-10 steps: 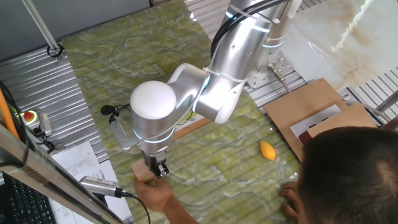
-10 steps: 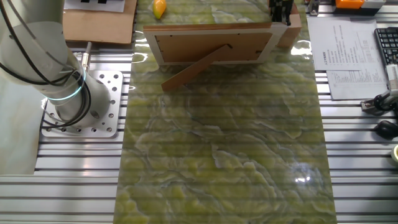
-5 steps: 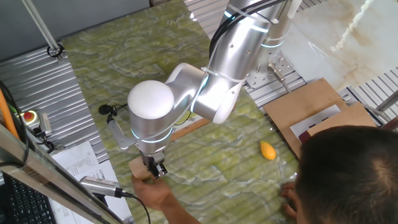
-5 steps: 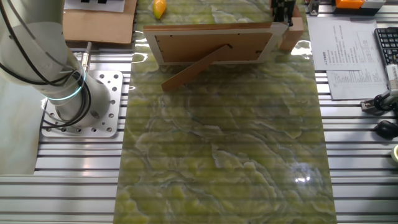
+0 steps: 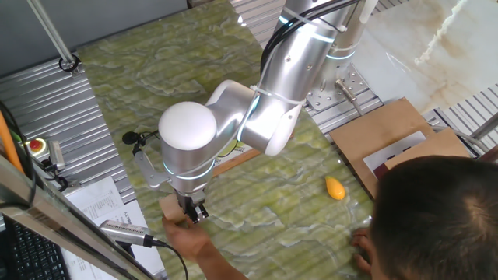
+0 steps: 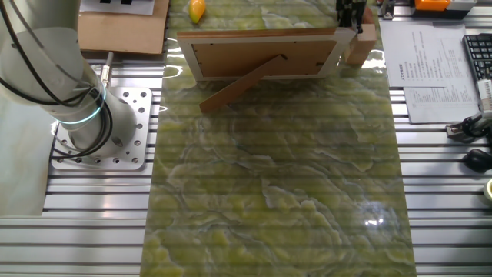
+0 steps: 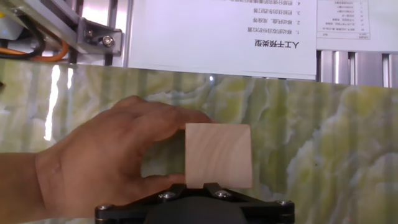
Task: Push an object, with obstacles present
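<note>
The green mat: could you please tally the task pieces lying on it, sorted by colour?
Pale tan: 1, the wooden block, with a person's hand on it just ahead of the gripper.
Orange-yellow: 1, the teardrop piece.
Wood with white border: 1, the picture frame, seen from its back.
Total: 3.

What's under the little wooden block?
The wooden block sits on the green marbled table. A person's hand holds its side. Anything beneath the block itself is covered.

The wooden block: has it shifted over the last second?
Yes. In the other fixed view the wooden block has slid slightly right, away from the picture frame and towards the printed sheet.
</note>
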`<state>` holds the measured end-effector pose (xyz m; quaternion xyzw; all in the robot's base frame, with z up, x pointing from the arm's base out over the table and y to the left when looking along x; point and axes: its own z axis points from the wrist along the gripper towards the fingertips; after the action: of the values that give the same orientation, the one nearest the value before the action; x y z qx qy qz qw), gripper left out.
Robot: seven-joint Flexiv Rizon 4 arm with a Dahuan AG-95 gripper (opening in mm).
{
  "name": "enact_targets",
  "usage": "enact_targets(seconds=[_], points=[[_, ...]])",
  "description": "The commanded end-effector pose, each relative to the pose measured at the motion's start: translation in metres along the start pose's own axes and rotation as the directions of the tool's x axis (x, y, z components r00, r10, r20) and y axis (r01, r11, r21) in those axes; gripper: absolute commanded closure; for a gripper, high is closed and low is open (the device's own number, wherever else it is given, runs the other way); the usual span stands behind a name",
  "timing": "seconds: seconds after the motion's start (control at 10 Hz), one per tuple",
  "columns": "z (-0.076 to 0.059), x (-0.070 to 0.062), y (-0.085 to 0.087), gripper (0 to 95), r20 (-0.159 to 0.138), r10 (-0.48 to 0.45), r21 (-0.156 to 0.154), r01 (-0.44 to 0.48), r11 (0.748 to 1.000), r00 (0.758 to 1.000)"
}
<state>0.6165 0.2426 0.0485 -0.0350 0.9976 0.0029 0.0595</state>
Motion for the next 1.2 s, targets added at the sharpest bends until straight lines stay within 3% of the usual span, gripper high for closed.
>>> enact_targets(seconds=[0.1, 0.5, 0.9, 1.2], points=[[0.0003, -0.0001, 0.0005, 95.0, -0.003, -0.003, -0.002, 0.003, 1.000, 1.000], [0.0003, -0.0001, 0.0005, 95.0, -0.054, 0.026, -0.004, -0.026, 1.000, 0.998], [0.0003, -0.0001, 0.0005, 95.0, -0.068, 0.031, -0.007, -0.031, 0.999, 0.997], [0.0038, -0.0018, -0.0002, 95.0, -0.060, 0.007, -0.009, -0.007, 1.000, 0.998]])
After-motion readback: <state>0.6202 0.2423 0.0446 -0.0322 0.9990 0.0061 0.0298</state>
